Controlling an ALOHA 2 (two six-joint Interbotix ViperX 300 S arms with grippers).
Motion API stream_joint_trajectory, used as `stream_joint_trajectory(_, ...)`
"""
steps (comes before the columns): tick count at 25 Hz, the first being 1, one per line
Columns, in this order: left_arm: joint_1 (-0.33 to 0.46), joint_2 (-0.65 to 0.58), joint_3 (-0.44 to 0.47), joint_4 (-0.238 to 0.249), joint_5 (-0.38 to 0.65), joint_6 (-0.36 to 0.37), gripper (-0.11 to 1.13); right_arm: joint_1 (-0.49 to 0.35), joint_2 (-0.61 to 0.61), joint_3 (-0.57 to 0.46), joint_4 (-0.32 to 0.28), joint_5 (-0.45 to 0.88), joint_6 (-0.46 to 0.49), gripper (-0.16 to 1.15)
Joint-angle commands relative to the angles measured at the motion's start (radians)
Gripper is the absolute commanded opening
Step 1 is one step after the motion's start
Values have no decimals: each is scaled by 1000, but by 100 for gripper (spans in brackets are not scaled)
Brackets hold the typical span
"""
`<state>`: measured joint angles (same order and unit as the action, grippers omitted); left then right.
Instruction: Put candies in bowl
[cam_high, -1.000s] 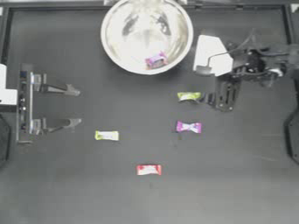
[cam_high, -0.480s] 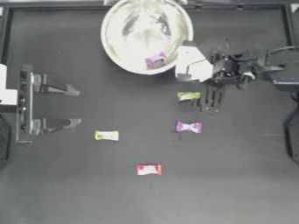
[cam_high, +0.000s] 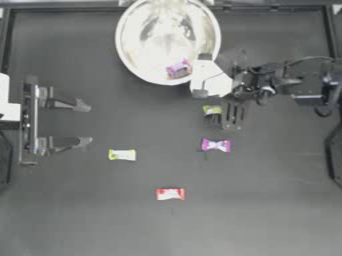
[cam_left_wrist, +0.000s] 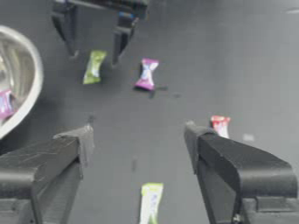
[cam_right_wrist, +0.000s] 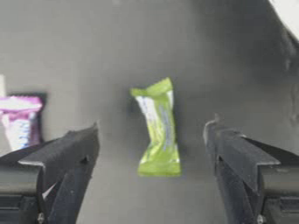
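Movement of the right arm defined this moment: over the preceding second its gripper (cam_high: 224, 114) travelled from beside the bowl's right edge inward to a station above the yellow-green candy (cam_high: 212, 110) lying just below the bowl (cam_high: 133, 60). In the right wrist view the jaws stood wide apart, one on each side of that candy (cam_right_wrist: 156, 127), with bare table showing between each jaw and the wrapper. Nothing was gripped. The candy itself had not shifted during the approach.

By judgement, this alignment placed the task at the start of its second pick: descent and closure appeared to be the remaining steps before a short carry to the bowl.

One pink-purple candy (cam_high: 178, 69) already lay inside the bowl, near its lower right wall. Four remained on the table: the targeted yellow-green one, a pink-purple candy (cam_high: 215, 145) near it on the side away from the bowl, a second yellow-green candy (cam_high: 121, 155) toward the left arm, and the red candy (cam_high: 169, 193) farthest from the bowl.

The left gripper (cam_high: 83, 123) remained parked at the left side, jaws spread wide and holding nothing.

The table (cam_high: 267, 210) was dark, matte and flat. The loose candies lay well apart from one another, which left working room around each.
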<state>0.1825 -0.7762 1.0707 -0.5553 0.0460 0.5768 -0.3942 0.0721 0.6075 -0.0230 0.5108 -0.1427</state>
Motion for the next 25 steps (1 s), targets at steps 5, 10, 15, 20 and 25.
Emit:
stream_joint_trajectory(5,2,6,-11,-3,-5,2,95,-15,23,-26,-12,-2,-2,99)
stream_joint_trajectory(10,2,6,-11,-3,-5,2,95,-15,41,-31,-9,-5,-3,97)
stream_joint_trajectory(15,2,6,-11,-3,-5,2,95,-15,54,-37,0,-5,-9,91)
stream_joint_trajectory(20,0,6,-11,-3,-5,2,95,-15,66,-41,35,-3,-35,63)
stream_joint_trajectory(25,0,6,-9,-3,-5,2,95,-15,74,-41,60,-2,-41,36)
